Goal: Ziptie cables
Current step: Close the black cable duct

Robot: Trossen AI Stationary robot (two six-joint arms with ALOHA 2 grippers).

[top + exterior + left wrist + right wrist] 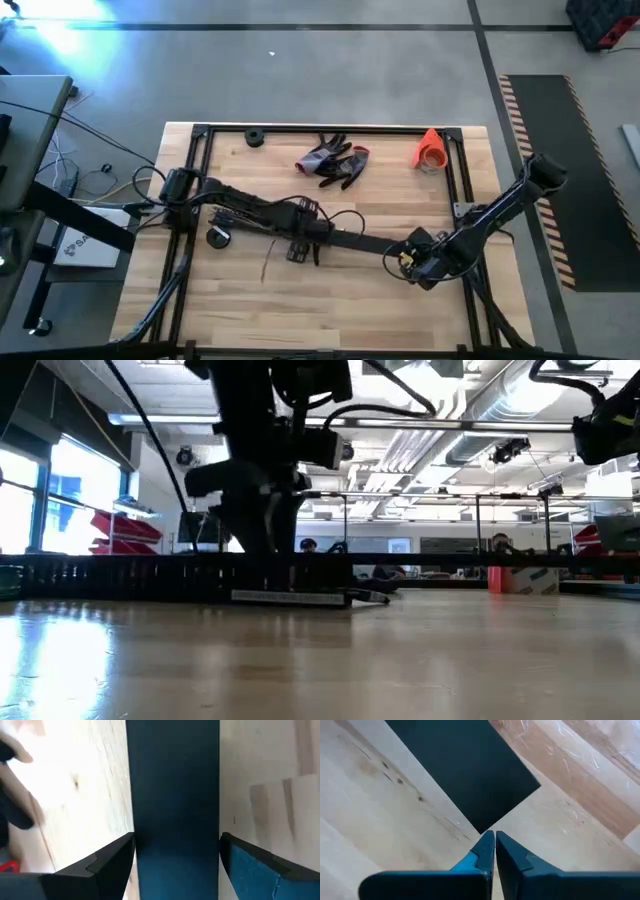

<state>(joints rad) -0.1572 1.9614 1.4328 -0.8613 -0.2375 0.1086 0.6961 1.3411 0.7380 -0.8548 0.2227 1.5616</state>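
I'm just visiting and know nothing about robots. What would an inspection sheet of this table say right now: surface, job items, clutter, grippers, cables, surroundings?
Surface: pale wooden table inside a black frame.
Job's things: a long flat black strip lies across the middle; a thin reddish-brown wire lies beside it. No grey-white bundle seen.
Clutter: grey-and-red gloves, an orange cone-like thing, a small black ring, a round black knob.
Grippers: left gripper straddles the strip, fingers open on either side; right gripper is shut at the strip's end.
Cables: black leads run off the table's left side.
Surroundings: grey floor, striped mat, people far behind in the low view.
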